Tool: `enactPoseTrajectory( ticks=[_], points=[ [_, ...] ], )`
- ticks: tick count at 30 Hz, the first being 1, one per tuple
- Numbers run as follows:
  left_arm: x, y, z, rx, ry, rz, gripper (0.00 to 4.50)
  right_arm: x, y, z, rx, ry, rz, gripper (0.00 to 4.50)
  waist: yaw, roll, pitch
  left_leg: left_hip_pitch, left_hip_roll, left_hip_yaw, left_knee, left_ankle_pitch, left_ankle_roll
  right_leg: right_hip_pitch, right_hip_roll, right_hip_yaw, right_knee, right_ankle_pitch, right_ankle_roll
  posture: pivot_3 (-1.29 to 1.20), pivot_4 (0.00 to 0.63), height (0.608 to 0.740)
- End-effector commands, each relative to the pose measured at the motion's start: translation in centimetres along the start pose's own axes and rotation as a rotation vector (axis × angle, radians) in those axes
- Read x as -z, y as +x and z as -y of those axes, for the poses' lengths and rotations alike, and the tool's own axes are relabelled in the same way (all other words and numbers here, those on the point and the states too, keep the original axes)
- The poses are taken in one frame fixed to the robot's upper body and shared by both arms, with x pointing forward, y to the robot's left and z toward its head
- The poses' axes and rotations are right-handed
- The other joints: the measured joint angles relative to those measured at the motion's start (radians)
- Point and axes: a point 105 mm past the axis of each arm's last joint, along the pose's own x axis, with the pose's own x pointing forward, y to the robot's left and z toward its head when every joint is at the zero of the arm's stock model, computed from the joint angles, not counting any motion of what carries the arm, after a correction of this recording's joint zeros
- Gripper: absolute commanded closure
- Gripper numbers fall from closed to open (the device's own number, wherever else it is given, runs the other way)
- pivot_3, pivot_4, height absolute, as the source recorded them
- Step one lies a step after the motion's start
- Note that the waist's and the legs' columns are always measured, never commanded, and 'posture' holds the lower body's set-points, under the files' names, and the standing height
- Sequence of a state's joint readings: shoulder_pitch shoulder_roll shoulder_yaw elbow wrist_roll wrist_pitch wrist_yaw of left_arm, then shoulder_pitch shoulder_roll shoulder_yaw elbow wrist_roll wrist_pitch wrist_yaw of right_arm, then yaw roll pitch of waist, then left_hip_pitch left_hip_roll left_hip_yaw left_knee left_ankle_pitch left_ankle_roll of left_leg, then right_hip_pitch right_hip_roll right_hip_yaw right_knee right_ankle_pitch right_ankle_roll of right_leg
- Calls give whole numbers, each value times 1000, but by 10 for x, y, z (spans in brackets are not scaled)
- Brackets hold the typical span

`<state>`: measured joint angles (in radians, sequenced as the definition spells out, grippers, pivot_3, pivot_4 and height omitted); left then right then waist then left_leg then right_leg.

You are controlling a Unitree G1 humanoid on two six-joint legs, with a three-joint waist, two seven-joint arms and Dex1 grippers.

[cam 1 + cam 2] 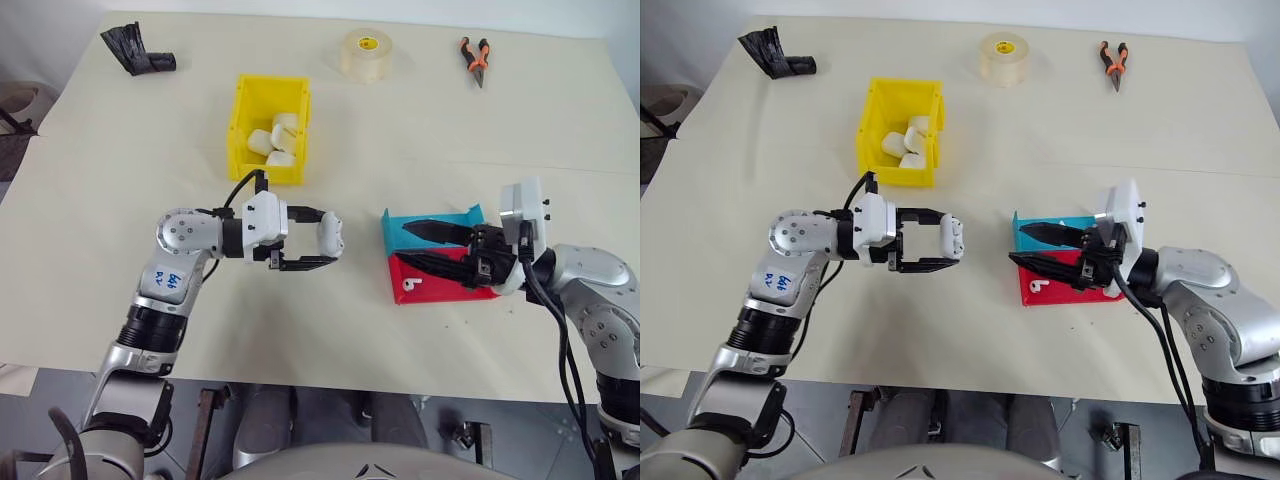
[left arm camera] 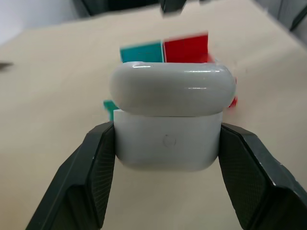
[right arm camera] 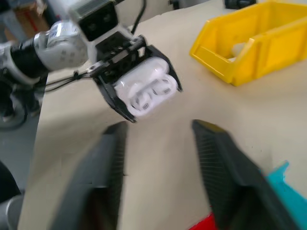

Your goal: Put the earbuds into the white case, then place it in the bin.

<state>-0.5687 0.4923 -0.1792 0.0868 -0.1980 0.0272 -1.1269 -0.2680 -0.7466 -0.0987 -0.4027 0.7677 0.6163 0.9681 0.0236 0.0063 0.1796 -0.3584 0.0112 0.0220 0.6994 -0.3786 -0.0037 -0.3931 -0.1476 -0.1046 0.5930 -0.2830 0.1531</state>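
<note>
Now left end effector (image 1: 322, 243) grips white case (image 1: 331, 234) — right end effector (image 1: 428, 248) empty.

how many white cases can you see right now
4: one clamped in the left gripper, the white case, lid open, above the table; three piled in the yellow bin at. More may be hidden beneath them.

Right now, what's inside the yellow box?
The yellow bin holds several white cases piled together, four or so. Whatever is under them, and inside their shut lids, is hidden.
</note>
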Motion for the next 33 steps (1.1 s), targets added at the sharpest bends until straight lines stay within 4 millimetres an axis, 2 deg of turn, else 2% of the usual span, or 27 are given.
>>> enactPoseTrajectory(
  ticks=[1,3,4,8,14,17,21,28,30,33],
  points=[
    [-3,6,-2,8,43,-48,1699,-3,15,-3,-30,-83,-67,3729,0,0,0,0,0,0,0,0,0,0,0,0,0,0,0,0,150,740],
    [-3,10,-1,12,45,-53,1699,-7,24,-3,-35,-90,-60,4378,0,0,0,0,0,0,0,0,0,0,0,0,0,0,0,0,150,740],
    [-4,13,0,14,43,-52,1699,-10,30,-3,-37,-99,-55,4470,0,0,0,0,0,0,0,0,0,0,0,0,0,0,0,0,150,740],
    [-7,21,6,32,28,-38,1699,-12,47,-9,-58,-110,-61,4470,1,0,0,0,0,0,0,0,0,0,0,0,0,0,0,0,150,740],
    [-9,27,11,34,15,-26,1699,-11,57,-18,-99,-109,-83,4470,-1,0,0,-1,0,-1,0,0,0,-1,0,0,0,0,0,0,150,740],
    [-12,29,13,31,8,-11,1699,1,60,-18,-98,-136,-139,4470,-1,0,0,-1,0,-1,1,0,0,-1,0,0,0,0,0,0,150,740],
    [-13,28,13,27,7,-8,1699,11,56,-13,-71,-130,-176,4470,-1,0,0,-1,0,-1,1,0,0,-1,0,0,0,0,0,0,150,740],
    [-27,23,9,-1,12,99,1699,23,36,2,0,-103,-205,4470,0,0,0,-2,0,0,0,0,0,-1,0,0,0,0,0,0,150,740],
    [-28,21,8,-16,7,115,1699,24,31,5,19,-97,-191,4470,-1,0,0,-2,0,-1,1,0,0,-1,0,0,0,0,0,0,150,740],
    [-27,17,6,-47,-12,122,1699,15,23,14,80,-137,-73,4470,-1,0,0,-1,0,0,1,0,0,-1,0,0,0,0,0,0,150,740]
  ],
)
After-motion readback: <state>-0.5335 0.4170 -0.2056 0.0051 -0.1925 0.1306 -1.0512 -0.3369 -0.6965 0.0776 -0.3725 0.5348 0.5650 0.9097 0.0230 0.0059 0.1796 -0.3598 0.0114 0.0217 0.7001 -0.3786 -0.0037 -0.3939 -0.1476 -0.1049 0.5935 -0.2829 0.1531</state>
